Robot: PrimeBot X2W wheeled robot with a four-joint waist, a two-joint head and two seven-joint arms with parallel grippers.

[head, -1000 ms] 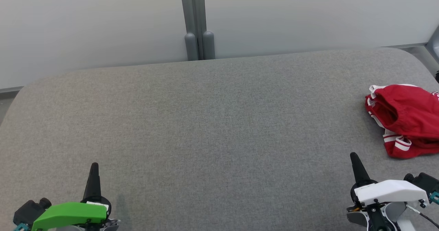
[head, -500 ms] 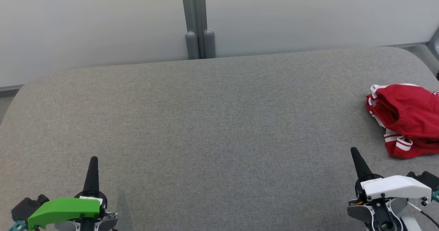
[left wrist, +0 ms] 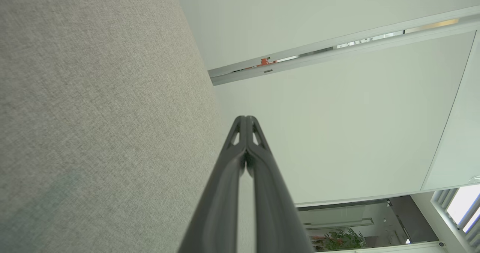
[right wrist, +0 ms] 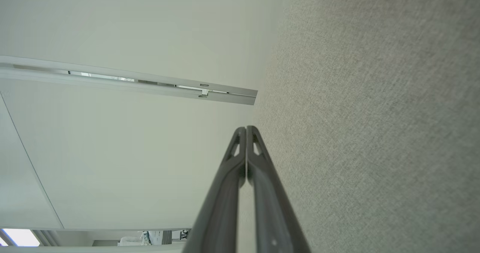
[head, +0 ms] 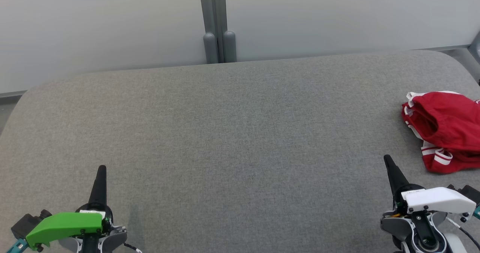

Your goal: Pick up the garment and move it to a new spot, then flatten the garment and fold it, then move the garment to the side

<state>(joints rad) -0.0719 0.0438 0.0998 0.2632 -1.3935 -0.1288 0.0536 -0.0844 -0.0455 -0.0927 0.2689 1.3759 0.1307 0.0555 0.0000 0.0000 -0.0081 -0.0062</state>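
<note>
Grey woven fabric covers the whole table (head: 240, 133), a padded top with rounded far corners and a fine, even weave that looks smooth right across the middle. Over at the right edge sits the garment (head: 446, 127), red with white striped trim, lying in a crumpled heap and partly cut off by the side of the head view.

Down at the near edge, the left gripper (head: 102, 167) with its green cover hovers by the near left corner, dark fingers pressed together into a single point and holding nothing. The right gripper (head: 387, 157), with its white cover, is by the near right corner, clenched just the same and empty. Its tip is near the garment's lower hem but clearly apart from it. Both wrist views confirm it: fingers meet at the tips, with fabric to one side and wall to the other.

Behind the far edge stand pale frosted wall panels (head: 101, 27), joined by a grey double post (head: 217, 24) with rounded caps low down. A strip of floor (head: 5, 108) shows past the far left corner. The left wrist view catches a metal rail (left wrist: 337, 46) across the panels, a leafy plant (left wrist: 343, 240) and bright window slats (left wrist: 455, 211).
</note>
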